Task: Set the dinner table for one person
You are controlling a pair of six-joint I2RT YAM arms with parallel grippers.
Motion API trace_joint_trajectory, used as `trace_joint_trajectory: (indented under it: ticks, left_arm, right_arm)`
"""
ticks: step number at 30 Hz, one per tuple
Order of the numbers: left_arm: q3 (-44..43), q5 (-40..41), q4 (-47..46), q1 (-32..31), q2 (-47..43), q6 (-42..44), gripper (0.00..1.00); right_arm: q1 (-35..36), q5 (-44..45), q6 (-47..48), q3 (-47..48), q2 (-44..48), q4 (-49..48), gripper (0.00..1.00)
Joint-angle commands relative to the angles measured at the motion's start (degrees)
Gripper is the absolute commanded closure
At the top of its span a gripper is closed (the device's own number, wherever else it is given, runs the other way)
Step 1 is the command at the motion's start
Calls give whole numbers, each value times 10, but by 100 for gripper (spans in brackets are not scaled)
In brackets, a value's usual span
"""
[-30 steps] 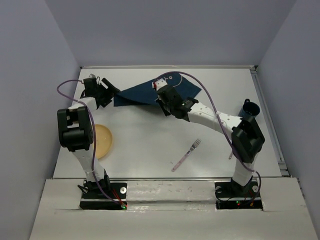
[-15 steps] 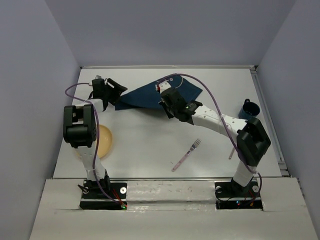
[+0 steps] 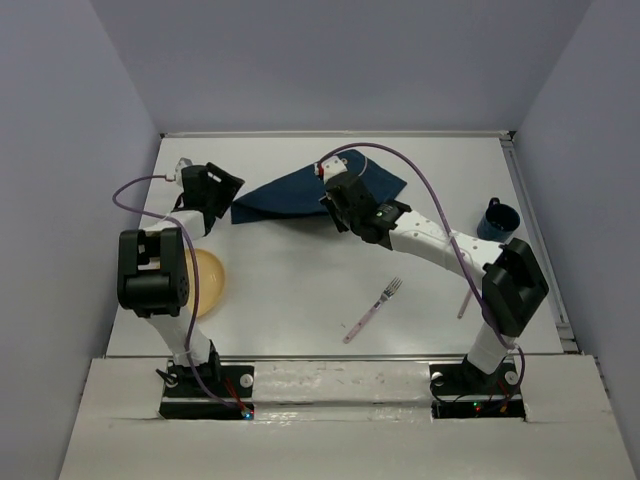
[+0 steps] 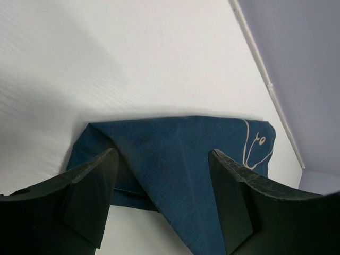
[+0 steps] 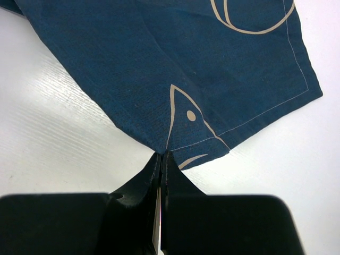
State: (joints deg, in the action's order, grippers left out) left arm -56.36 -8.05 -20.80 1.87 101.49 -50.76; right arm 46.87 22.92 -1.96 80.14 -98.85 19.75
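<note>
I judge the step in hand to be laying out the placemat (image 3: pixel 285 195), the first piece of the setting. It sits on the far half of the white bench (image 3: pixel 300 270), at about 12 o'clock from the bench's middle, and it is not flat. It is folded over on itself into a long wedge, with only part of the pale whale drawing showing at its 3 o'clock end. My right tool (image 5: pixel 161 159) has its jaws pressed together, and in the wrist view the point of the folded near edge runs right into the tips, so I read that as a pinch on the cloth. My left tool (image 3: pixel 225 188) hangs at the placemat's 9 o'clock end with its jaws apart and nothing between them, and the tucked-under corner sits in its line of sight. The plate (image 3: pixel 208 285) waits at 8 o'clock, partly under the left arm, the fork (image 3: pixel 375 308) lies at 5 o'clock, and the blue cup (image 3: pixel 497 217) stands at 3 o'clock by the wall. None of them is placed yet. Next, I think the left tool must drop onto that folded corner and close on 1 layer only. Then the 2 tools should draw apart to spread the cloth flat and bring it nearer the arms.
</note>
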Motion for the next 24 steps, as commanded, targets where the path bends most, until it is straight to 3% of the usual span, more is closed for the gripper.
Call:
trace_joint_trajectory:
  ticks: [1,7,18,20,21,24]
  left_arm:
    - [15,37,-21,-1,-35,20,21]
    - [-1,-6,-14,-9,5,13,24]
    - [-31,3,-16,-34,46,-21,29]
    - [-38,9,-21,-34,53,-33,40]
    - [-37,10,-40,-34,55,-36,59]
    - [-51,6,-55,-36,70,-39,77]
  right_arm:
    - [1,15,-5,4,24,-30,100]
    - [1,10,-9,0,31,-33,100]
    - [1,14,-10,-10,52,-45,100]
    - [1,16,-10,-17,55,-50,100]
    - [1,18,-9,-19,55,-51,100]
    - [1,27,-6,-24,54,-59,100]
